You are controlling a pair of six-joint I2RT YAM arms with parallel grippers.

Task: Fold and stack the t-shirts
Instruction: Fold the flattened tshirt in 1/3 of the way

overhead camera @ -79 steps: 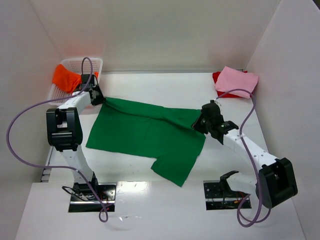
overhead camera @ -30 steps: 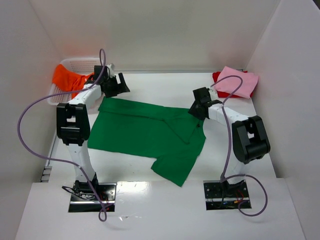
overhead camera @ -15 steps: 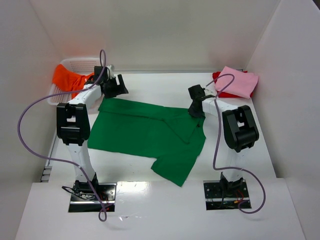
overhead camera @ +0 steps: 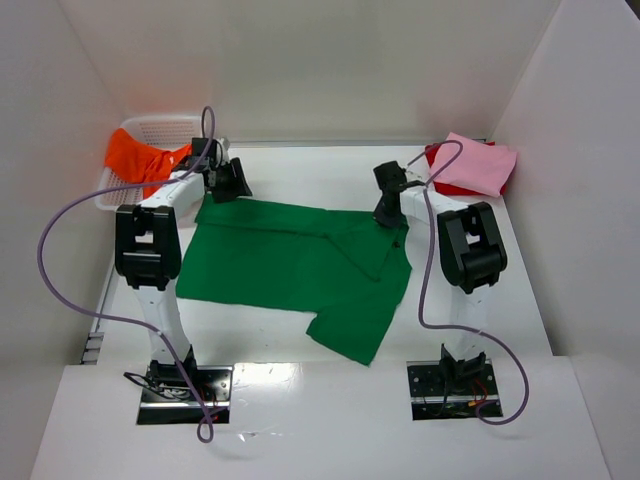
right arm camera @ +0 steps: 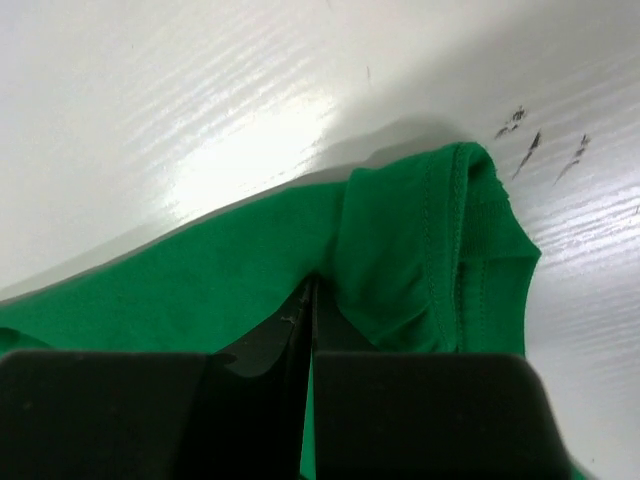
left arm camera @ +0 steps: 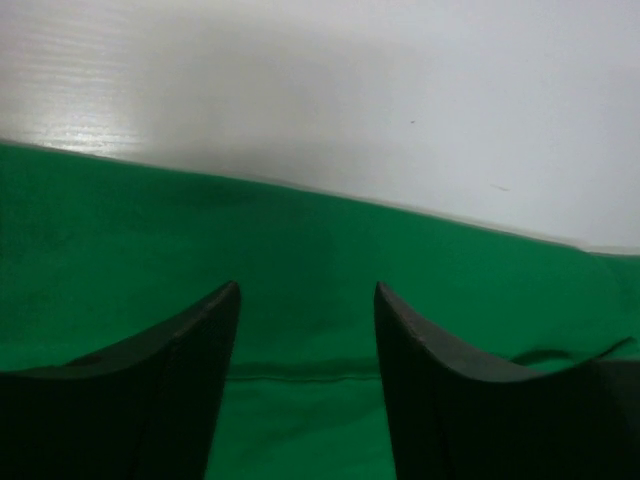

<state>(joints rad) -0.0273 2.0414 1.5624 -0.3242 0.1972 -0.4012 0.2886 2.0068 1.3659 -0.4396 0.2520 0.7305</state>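
A bright green t-shirt point(overhead camera: 300, 265) lies spread flat in the middle of the table. My left gripper point(overhead camera: 232, 188) is low over its far left corner. In the left wrist view my left gripper point(left arm camera: 305, 292) is open, its dark fingers point(left arm camera: 190, 350) astride the green cloth point(left arm camera: 300, 240) and a seam. My right gripper point(overhead camera: 384, 215) is at the shirt's far right corner. In the right wrist view my right gripper point(right arm camera: 310, 300) is shut on a bunched fold of green cloth point(right arm camera: 420, 260) beside the hem. An orange t-shirt point(overhead camera: 135, 155) hangs out of the basket. A pink t-shirt point(overhead camera: 478, 163) lies folded on a red one point(overhead camera: 436, 154).
A white mesh basket point(overhead camera: 165, 125) stands at the far left corner against the wall. White walls close in the table at the back and on both sides. Purple cables loop from each arm. The arm bases point(overhead camera: 185, 385) sit at the near edge.
The left gripper came down onto the shirt's far left corner and its jaws narrowed. The right gripper shifted slightly left along the far right corner and closed on the cloth.
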